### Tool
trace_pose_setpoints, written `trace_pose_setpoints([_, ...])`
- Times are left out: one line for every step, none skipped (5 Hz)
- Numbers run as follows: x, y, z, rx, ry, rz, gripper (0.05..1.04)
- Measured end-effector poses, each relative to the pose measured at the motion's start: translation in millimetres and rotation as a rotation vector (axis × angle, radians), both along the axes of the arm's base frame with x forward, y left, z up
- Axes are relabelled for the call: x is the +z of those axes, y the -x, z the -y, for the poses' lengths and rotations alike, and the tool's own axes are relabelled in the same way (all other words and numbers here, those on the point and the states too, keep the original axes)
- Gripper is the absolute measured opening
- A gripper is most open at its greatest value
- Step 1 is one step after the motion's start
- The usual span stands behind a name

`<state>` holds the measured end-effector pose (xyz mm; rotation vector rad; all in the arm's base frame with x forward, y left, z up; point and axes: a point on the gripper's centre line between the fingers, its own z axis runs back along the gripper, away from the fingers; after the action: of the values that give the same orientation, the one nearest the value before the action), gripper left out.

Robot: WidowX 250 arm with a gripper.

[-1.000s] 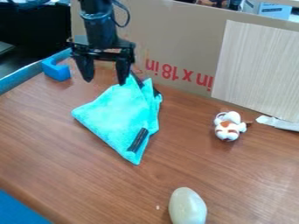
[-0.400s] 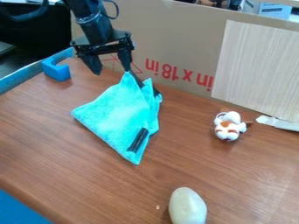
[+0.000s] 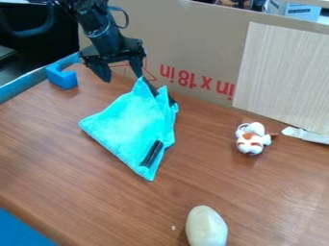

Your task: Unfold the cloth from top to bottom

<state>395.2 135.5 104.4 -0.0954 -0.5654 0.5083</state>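
The blue-green cloth (image 3: pixel 132 127) is seen folded on the brown bench (image 3: pixel 64 163), and the pincer (image 3: pixel 122 78) is held with its fingers (image 3: pixel 135 66) spread apart at the cloth's far corner, which is perhaps touched by one of them.

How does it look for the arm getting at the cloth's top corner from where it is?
Probably yes: the open hand hangs with one fingertip right by the top corner of the cloth, and nothing stands between them. I can't tell whether they touch.
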Motion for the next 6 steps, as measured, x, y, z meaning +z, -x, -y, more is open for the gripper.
trace_pose_setpoints([-7.0, -13.0, -5.8, 0.036, -0.01, -0.001, 0.999])
trace_pose_setpoints([-8.2, -24.1, -5.9, 0.057, -0.015, 0.009, 0.999])
trace_pose_setpoints([-8.1, -33.1, -8.6, 0.07, -0.019, 0.035, 0.999])
trace_pose_setpoints([-14.0, -38.8, -11.7, 0.085, -0.019, 0.028, 0.999])
trace_pose_setpoints([-17.7, -44.9, -8.9, 0.088, -0.023, 0.027, 0.999])
trace_pose_setpoints([-22.5, -50.0, -9.4, 0.094, -0.035, 0.023, 0.999])
